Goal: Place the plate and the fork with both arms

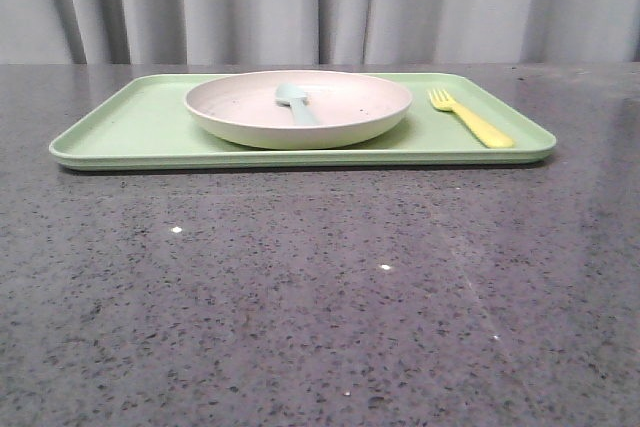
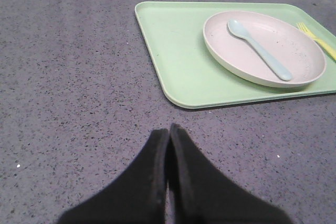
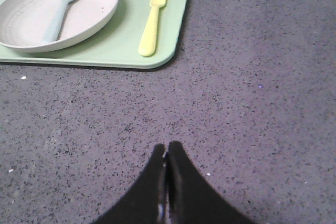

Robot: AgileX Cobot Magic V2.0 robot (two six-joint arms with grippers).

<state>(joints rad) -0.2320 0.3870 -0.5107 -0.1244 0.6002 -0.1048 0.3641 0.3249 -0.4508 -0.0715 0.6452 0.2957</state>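
On the tray [image 1: 130, 127], plate [image 1: 340, 107] beside fork [image 1: 470, 119].

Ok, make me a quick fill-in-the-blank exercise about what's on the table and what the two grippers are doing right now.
1. The spoon lies inside the ____.
2. The fork lies on the tray, beside the plate on the robot's ____ side.
3. The left gripper and the right gripper both have their jaws ____, holding nothing.
4. The tray's colour is light ____.

Missing words: plate; right; shut; green
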